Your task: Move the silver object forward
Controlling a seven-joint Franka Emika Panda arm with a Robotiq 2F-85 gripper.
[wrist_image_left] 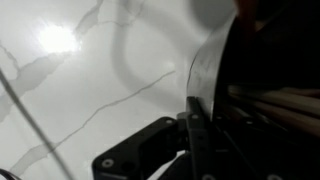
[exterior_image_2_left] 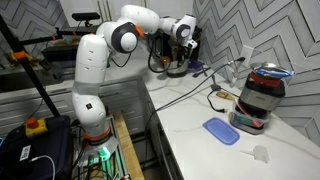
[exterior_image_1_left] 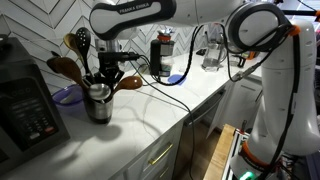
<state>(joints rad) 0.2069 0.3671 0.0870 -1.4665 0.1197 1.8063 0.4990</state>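
Nearest the camera in an exterior view, a black appliance (exterior_image_1_left: 22, 115) sits on the white marble counter (exterior_image_1_left: 130, 130); its panel markings are too small to read. Just behind it the silver object (exterior_image_1_left: 97, 103) stands upright, with wooden spoons (exterior_image_1_left: 65, 68) and a black spatula (exterior_image_1_left: 82, 40) fanning out. Your gripper (exterior_image_1_left: 106, 80) hangs at its rim among the handles. In the wrist view one finger (wrist_image_left: 140, 160) lies beside the shiny wall, and the jaws clamp it. Farther up, the arm (exterior_image_1_left: 130, 10) carries "FRANKA EMIKA" lettering.
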